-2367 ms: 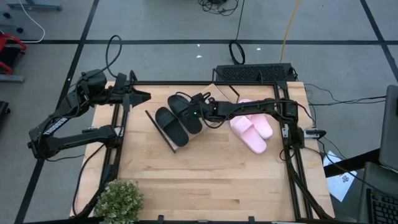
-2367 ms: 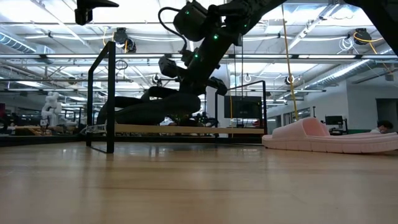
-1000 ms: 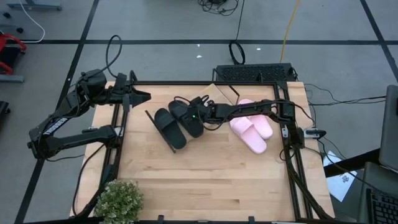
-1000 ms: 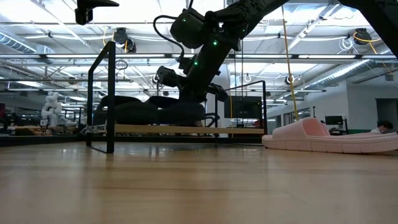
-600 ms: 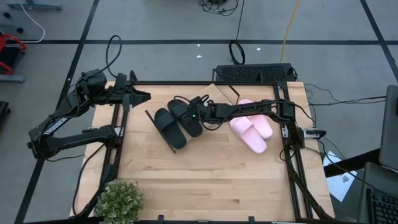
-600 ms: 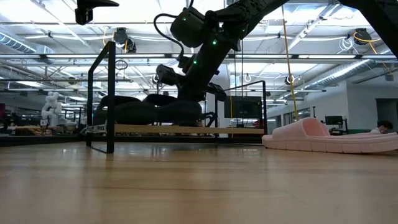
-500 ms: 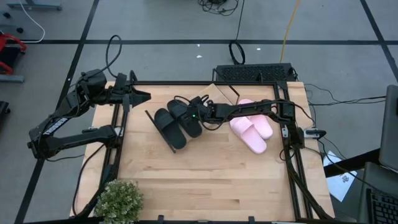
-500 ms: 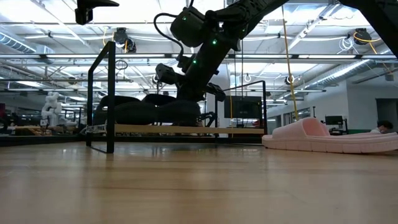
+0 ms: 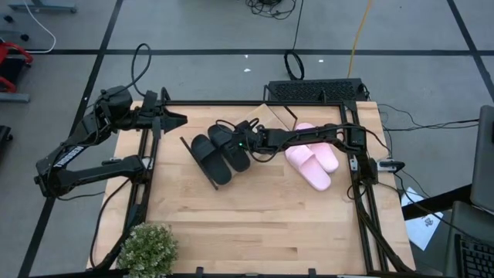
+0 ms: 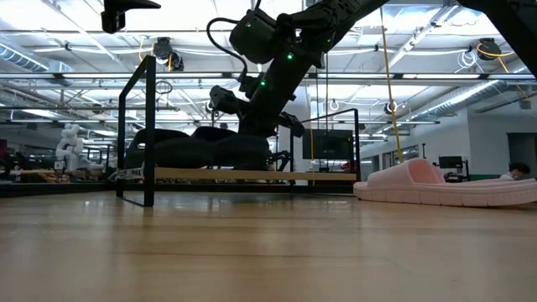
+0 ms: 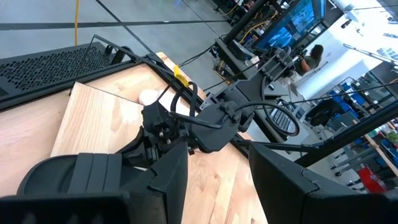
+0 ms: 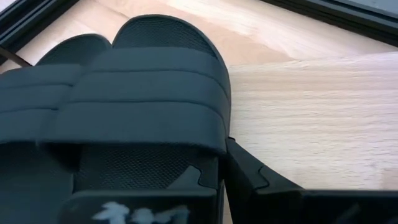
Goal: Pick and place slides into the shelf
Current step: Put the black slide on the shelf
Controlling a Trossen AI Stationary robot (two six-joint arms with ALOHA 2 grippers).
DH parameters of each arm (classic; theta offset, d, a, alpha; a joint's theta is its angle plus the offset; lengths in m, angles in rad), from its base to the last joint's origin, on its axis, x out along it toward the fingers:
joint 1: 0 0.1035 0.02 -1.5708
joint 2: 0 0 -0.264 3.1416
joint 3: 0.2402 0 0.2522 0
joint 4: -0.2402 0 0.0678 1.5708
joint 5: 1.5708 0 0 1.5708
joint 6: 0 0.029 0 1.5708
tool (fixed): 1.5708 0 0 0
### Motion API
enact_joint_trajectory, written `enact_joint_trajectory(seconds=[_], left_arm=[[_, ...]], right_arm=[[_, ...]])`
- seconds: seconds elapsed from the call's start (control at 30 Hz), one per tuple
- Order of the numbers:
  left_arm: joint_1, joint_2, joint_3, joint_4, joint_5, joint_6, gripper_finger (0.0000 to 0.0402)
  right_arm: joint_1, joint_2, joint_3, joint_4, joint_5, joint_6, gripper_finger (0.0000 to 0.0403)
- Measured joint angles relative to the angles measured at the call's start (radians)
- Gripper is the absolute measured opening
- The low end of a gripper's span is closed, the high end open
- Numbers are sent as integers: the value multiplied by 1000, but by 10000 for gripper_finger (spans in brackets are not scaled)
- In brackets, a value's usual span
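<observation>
From above, the right gripper [image 9: 241, 144] reaches over the shelf [image 9: 202, 166] near the middle of the table [image 9: 255, 224], at the two black slides [image 9: 220, 150] lying side by side on it. The pink slides [image 9: 312, 161] lie toward the table's right edge. The left gripper [image 9: 176, 119] waits at the far left corner.

At table height, the black slides [image 10: 197, 149] rest on the shelf board [image 10: 252, 175].

The right wrist view shows the fingers [image 12: 245, 171] pinching one black slide's [image 12: 140, 99] edge.

The left wrist view shows its own fingers [image 11: 168, 180] spread apart.

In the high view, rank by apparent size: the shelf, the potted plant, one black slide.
1. The shelf, only partly visible under the slides, still spans the most.
2. The potted plant.
3. One black slide, close to the plant in size; this order is uncertain.
</observation>
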Motion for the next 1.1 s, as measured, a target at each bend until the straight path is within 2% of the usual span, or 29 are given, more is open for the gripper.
enact_joint_trajectory(seconds=[0.73,1.1], left_arm=[[0,0,0,0,1,1,165],[0,0,0,0,3,10,165]], right_arm=[[0,0,0,2,-23,-4,14],[0,0,0,23,-26,-16,87]])
